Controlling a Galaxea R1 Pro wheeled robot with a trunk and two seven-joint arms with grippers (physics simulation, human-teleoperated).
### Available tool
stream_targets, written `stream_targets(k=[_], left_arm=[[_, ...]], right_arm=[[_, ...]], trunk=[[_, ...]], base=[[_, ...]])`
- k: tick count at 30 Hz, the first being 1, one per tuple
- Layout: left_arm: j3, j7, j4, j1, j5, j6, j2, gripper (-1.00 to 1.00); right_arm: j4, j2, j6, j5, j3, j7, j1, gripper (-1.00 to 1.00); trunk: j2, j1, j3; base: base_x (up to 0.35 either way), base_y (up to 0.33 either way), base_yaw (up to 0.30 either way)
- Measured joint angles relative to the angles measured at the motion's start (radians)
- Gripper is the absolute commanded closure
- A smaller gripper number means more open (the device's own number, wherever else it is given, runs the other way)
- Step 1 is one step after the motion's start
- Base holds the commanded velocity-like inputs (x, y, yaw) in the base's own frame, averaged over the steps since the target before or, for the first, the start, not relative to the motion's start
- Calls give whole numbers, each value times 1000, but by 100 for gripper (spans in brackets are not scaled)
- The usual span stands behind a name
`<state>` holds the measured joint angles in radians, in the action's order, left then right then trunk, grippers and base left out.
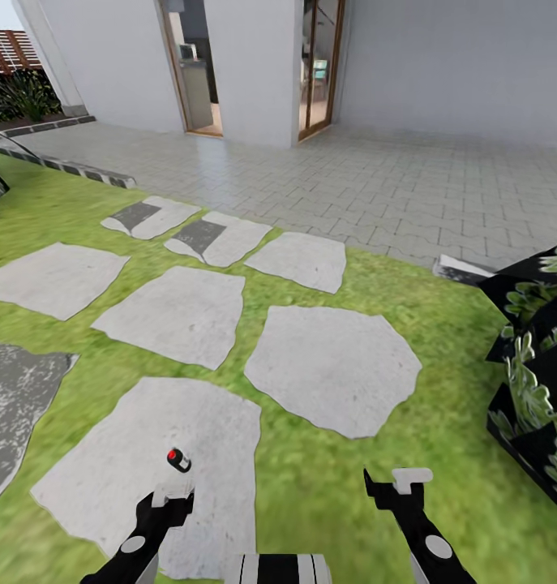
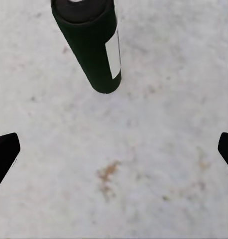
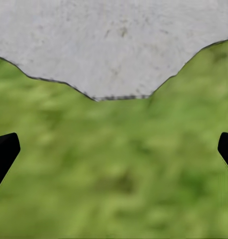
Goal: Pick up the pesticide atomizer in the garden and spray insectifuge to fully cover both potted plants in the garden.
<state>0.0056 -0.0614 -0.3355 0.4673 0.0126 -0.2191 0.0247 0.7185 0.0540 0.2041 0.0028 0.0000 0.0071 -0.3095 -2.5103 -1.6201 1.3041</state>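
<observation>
The pesticide atomizer (image 1: pixel 178 460) stands upright on a large pale stepping stone (image 1: pixel 108 478), its top showing a red dot from above. In the left wrist view it is a dark green bottle (image 2: pixel 94 50) with a white label, just ahead of the fingers. My left gripper (image 1: pixel 173 496) hangs open right behind it, jaws wide and empty (image 2: pixel 114 149). My right gripper (image 1: pixel 390 487) is open over the lawn (image 3: pixel 114 149), holding nothing. A plant with white-speckled green leaves (image 1: pixel 537 357) sits at the right edge, its pot hidden.
Several grey stepping stones (image 1: pixel 331 369) lie across the green lawn (image 1: pixel 327 487). Beyond them is a tiled terrace (image 1: pixel 375 186) and a white house wall with two glass doors (image 1: pixel 319 69). A brown slatted fence (image 1: pixel 10 49) shows far left.
</observation>
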Motion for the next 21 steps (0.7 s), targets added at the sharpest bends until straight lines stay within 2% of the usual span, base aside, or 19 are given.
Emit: stream_targets(k=[8, 12, 14, 17, 21], left_arm=[[0, 0, 0, 0, 0, 0, 0, -100], [1, 0, 0, 0, 1, 0, 0, -100], [3, -1, 0, 0, 16, -1, 1, -100], [6, 0, -1, 0, 61, -2, 2, -100], [7, 0, -1, 0, 80, -3, 1, -100]], right_arm=[[0, 0, 0, 0, 0, 0, 0, -100], [-1, 0, 0, 0, 0, 0, 0, -100], [-1, 0, 0, 0, 0, 0, 0, -100], [-1, 1, 0, 0, 0, 0, 0, -100], [-1, 0, 0, 0, 0, 0, 0, -100]], trunk=[[0, 0, 0], [0, 0, 0], [0, 0, 0], [0, 0, 0], [0, 0, 0]], base=[[47, 0, 0], [213, 0, 0], [242, 0, 0], [76, 0, 0], [16, 0, 0]])
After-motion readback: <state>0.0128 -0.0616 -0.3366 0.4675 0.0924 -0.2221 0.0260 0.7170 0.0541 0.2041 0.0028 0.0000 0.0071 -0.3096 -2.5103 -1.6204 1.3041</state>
